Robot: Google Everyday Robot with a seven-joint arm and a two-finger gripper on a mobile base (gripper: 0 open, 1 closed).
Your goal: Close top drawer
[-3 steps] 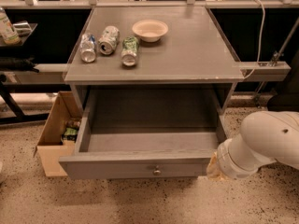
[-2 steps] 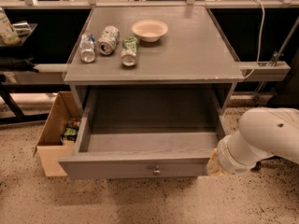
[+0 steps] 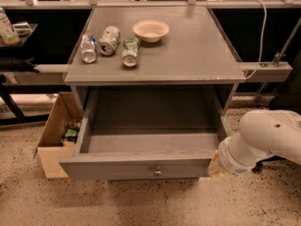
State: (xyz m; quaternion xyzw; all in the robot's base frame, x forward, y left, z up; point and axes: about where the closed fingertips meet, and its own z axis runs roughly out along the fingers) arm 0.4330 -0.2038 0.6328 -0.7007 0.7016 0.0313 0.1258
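Note:
The top drawer [image 3: 136, 166] of the grey cabinet is pulled far out toward me. Its wide flat grey front carries one small round silver knob [image 3: 158, 172] at its centre, and its shallow box is empty inside. My white arm [image 3: 263, 140] reaches in from the right. My gripper [image 3: 215, 166] is at the right end of the drawer front, low and close against it; most of it is hidden behind the wrist.
The cabinet top [image 3: 188, 51] holds three cans [image 3: 109, 42] lying on their sides and a cream bowl [image 3: 150, 30]. An open cardboard box [image 3: 54, 138] with items stands on the speckled floor at the left. Dark shelving and rails run behind.
My arm has shifted slightly left and toward the drawer front's right end. The drawer itself stays about equally far out.

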